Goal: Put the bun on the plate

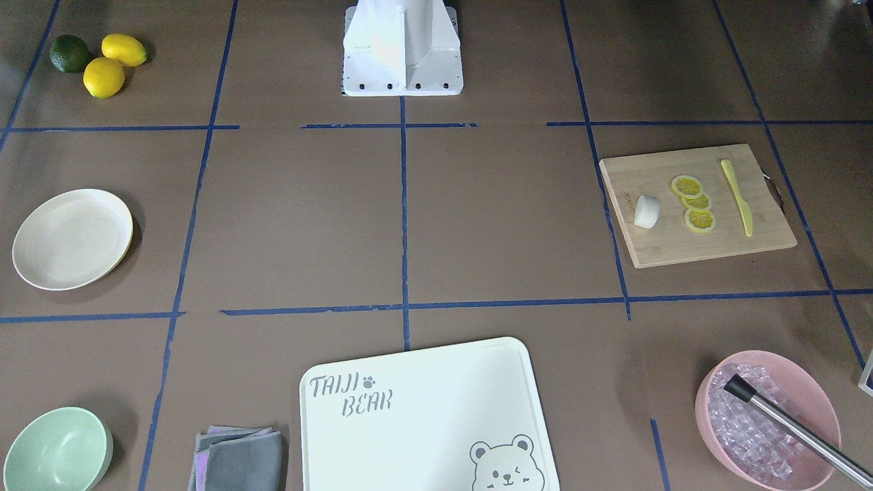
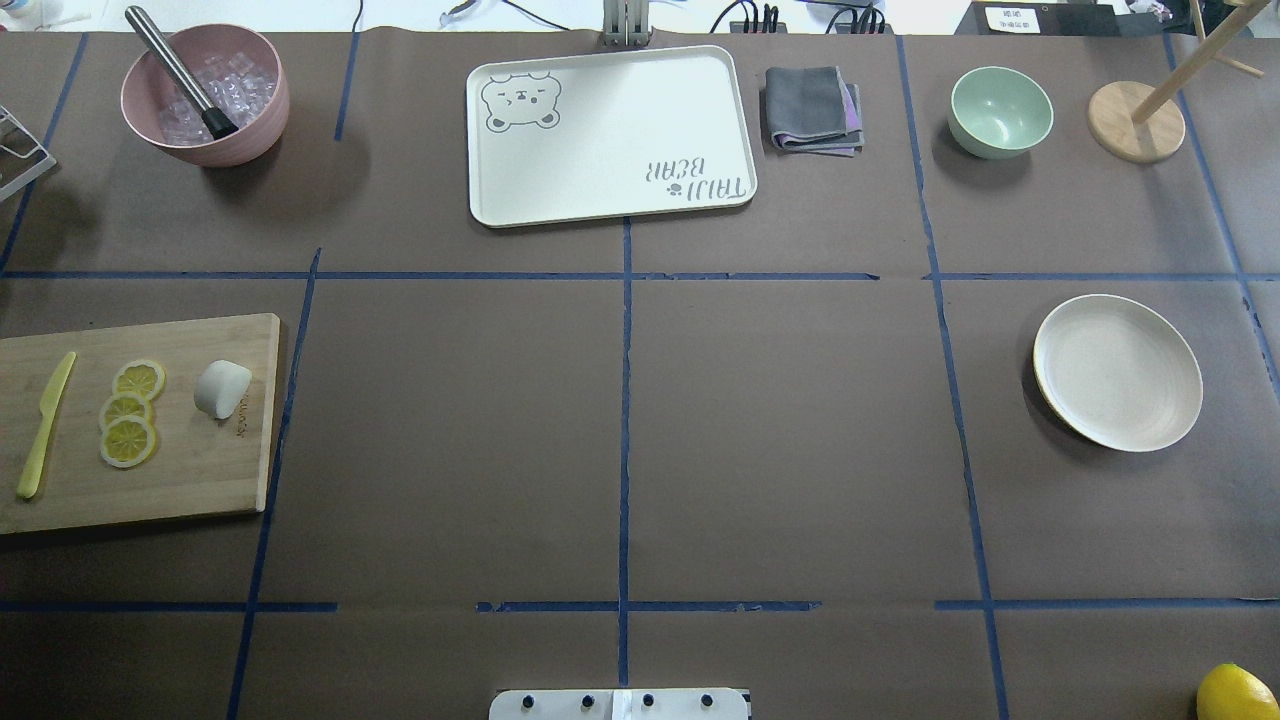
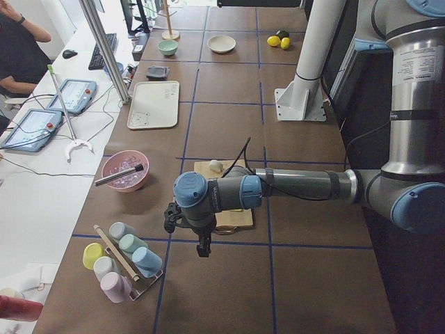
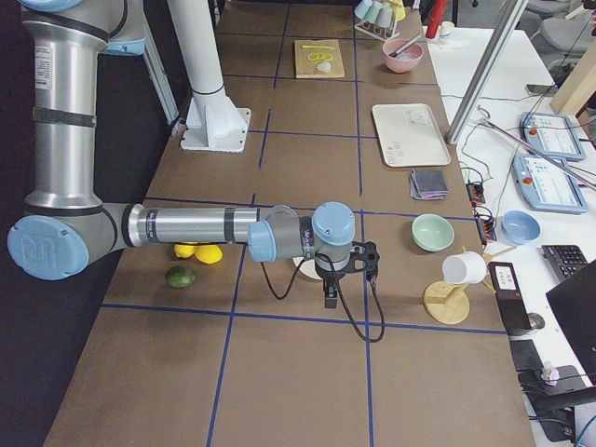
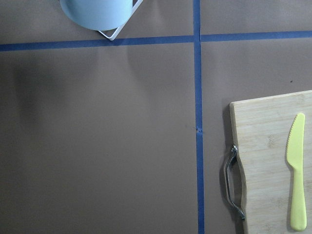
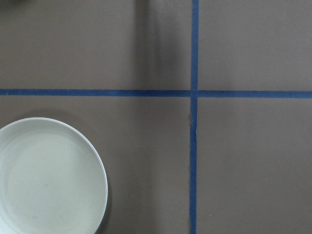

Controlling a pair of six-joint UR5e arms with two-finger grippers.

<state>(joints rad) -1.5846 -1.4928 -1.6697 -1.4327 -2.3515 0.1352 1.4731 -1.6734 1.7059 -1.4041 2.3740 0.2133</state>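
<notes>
The small white bun lies on a wooden cutting board, beside three lemon slices and a yellow knife. At the opposite end of the table sits the round cream plate, with nothing on it; its right part shows in the right wrist view. My left gripper hangs above the table past the board's outer end, empty but seen only from the side, so I cannot tell whether it is open. My right gripper hovers near the plate, its state equally unclear.
A white bear-print board, a folded grey cloth, a mint-green bowl and a pink bowl of ice line the far edge. Lemons and a lime lie near the plate. A cup rack stands past the board.
</notes>
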